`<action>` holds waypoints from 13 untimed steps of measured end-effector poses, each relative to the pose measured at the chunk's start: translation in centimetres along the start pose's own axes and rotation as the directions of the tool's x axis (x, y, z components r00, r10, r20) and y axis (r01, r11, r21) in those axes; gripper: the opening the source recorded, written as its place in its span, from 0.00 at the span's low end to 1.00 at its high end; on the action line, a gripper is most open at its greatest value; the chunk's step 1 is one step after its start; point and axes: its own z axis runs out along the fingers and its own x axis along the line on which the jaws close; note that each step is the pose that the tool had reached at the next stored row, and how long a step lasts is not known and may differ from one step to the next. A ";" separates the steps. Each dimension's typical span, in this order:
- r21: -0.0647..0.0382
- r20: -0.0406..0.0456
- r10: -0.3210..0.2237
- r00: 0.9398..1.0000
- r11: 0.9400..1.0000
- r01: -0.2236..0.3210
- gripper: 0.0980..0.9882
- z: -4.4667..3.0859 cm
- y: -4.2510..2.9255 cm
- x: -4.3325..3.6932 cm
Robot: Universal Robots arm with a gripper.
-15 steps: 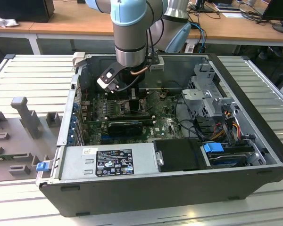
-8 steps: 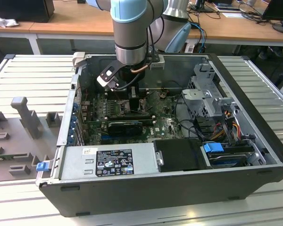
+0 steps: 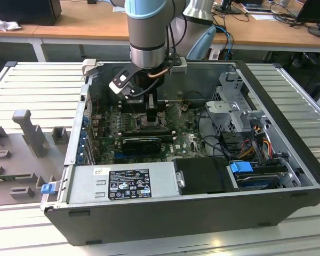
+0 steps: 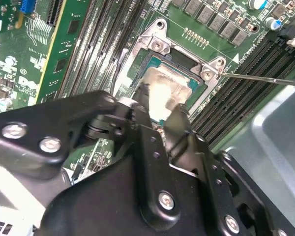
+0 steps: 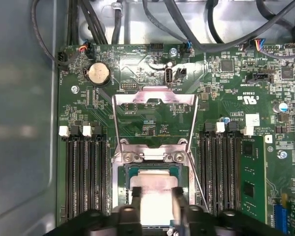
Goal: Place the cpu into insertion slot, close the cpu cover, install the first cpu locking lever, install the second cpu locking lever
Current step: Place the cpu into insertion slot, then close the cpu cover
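I have the gripper point(image 3: 151, 105) lowered into the open computer case point(image 3: 192, 216), toward its far side, over the green motherboard point(image 5: 226, 113). In the first wrist view its fingers point(image 5: 135, 197) are parted narrower than the cpu point(image 5: 156, 183) and stand over it. The cpu sits over the insertion slot point(image 5: 123, 173); I cannot tell if it is fully seated. The cpu cover point(image 5: 155, 94) lies swung open beyond the slot. I judge placing is in hand, and it calls for a level, square seat.

Power supply label point(image 3: 129, 184): print illegible.
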 end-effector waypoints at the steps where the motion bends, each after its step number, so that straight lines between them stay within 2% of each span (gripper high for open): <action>1: 0.000 0.000 0.000 1.000 1.000 0.000 0.28 -0.12 0.01 0.00; 2: 0.000 0.000 0.000 1.000 1.000 0.000 0.14 -0.23 0.02 0.00; 4: 0.000 0.000 0.000 1.000 1.000 0.000 0.01 -0.42 0.03 0.00; 13: 0.000 0.000 0.000 1.000 1.000 0.000 0.01 -1.32 0.11 0.01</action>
